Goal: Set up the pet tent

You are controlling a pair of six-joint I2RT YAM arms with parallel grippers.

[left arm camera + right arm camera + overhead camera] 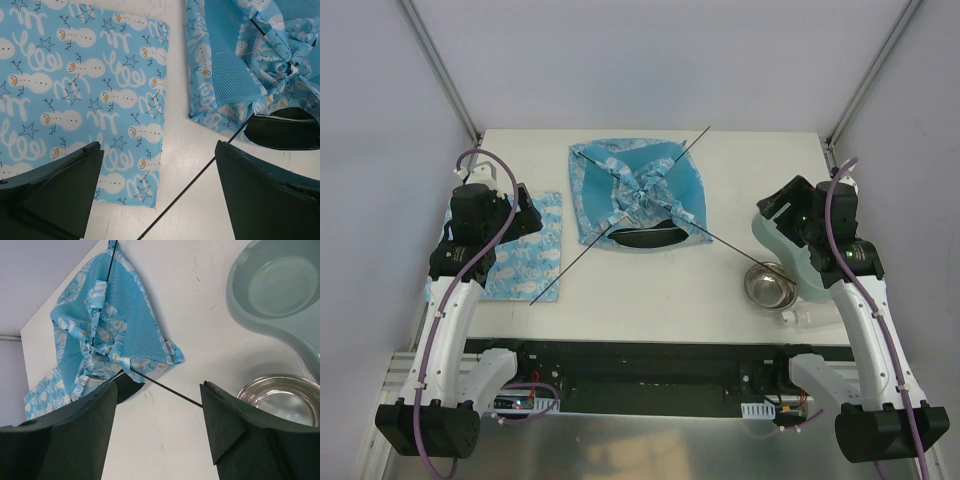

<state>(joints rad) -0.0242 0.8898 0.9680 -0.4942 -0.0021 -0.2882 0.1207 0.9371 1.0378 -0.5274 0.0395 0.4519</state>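
Tent lies collapsed at twelve o'clock on the surface: light, floppy cloth on thin springy poles, likely best taken by a pole end. Left end effector and right end effector both hang spread, empty.

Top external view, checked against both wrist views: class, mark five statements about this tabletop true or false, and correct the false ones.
1. The blue snowman-print fabric pet tent lies collapsed on the white table. True.
2. The left gripper is shut on a pole. False: it is open and holds nothing, above the edge of the flat rectangular snowman-print mat.
3. The round steel bowl sits inside the pale green plastic feeder. False: it stands on the table beside the feeder, whose recess is empty.
4. Two thin black poles cross over the tent's middle. True.
5. The right gripper is open and holds nothing. True.
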